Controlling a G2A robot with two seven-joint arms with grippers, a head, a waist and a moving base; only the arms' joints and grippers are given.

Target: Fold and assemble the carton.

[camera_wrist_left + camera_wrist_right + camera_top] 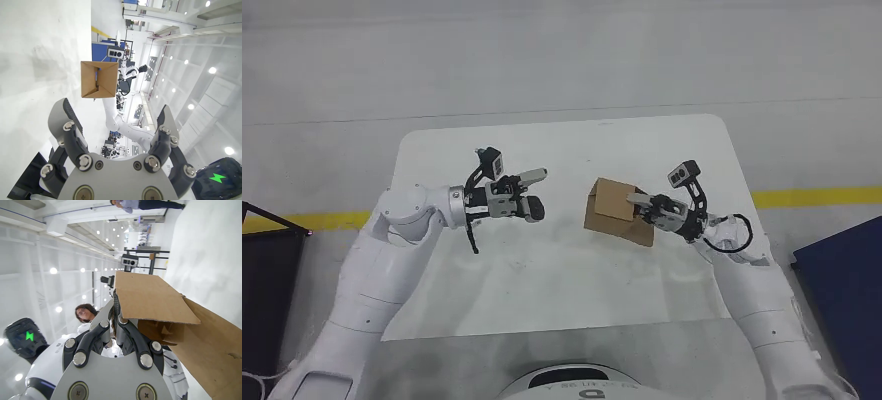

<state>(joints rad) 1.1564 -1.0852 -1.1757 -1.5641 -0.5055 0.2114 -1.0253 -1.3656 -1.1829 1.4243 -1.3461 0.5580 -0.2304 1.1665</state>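
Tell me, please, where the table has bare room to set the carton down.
Bare: the far strip of the table beyond both grippers, and the strip nearer the robot. A gap lies between the left gripper and the carton. Crowded where the right gripper clamps it.

Carton (pixel 620 212): matt brown corrugated cardboard. Tabletop (pixel 542 290): smooth matt white. Left end effector (pixel 115 106): satin metal, ribbed black pads (pixel 72 115).
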